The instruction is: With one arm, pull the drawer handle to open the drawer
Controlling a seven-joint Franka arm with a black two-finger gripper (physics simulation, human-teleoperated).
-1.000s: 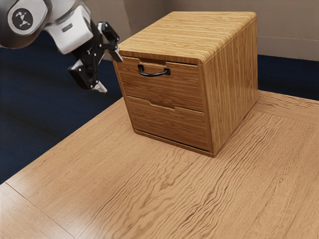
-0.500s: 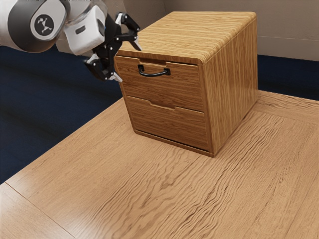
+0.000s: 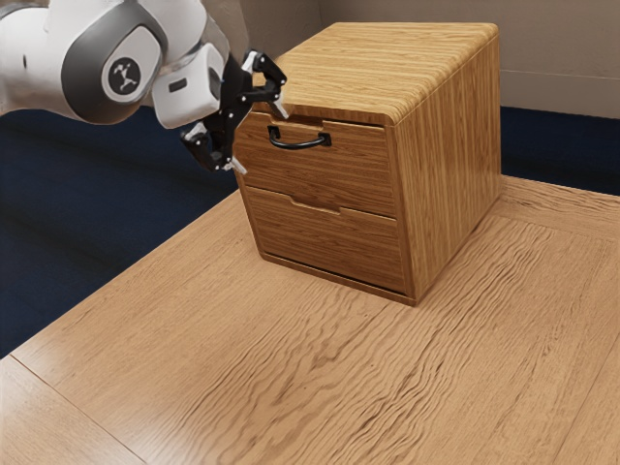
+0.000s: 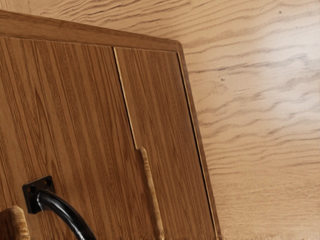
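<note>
Cabinet (image 3: pixel 387 77) on table (image 3: pixel 291 368): upper drawer (image 3: pixel 358 170) and lower drawer (image 3: pixel 329 237) both shut, contents unseen. Black handle (image 3: pixel 298 142) sits on the upper drawer front. Gripper (image 3: pixel 259 141), fingers spread and holding nothing, stands just beside the handle, nearer than half a second ago.

1. My gripper (image 3: pixel 256 134), fingers spread wide, hangs at the front corner of the cabinet (image 3: pixel 446 165) on the exterior view's left; that corner edge is the nearest thing in my way.
2. Only bare upper drawer front (image 3: pixel 358 170) lies between me and the black handle (image 3: pixel 298 141), which stands out from the wood.
3. The cabinet's top lip runs just above the handle, so there is little room from above.
4. The table (image 3: pixel 320 378) before both drawers is open for passing.
</note>
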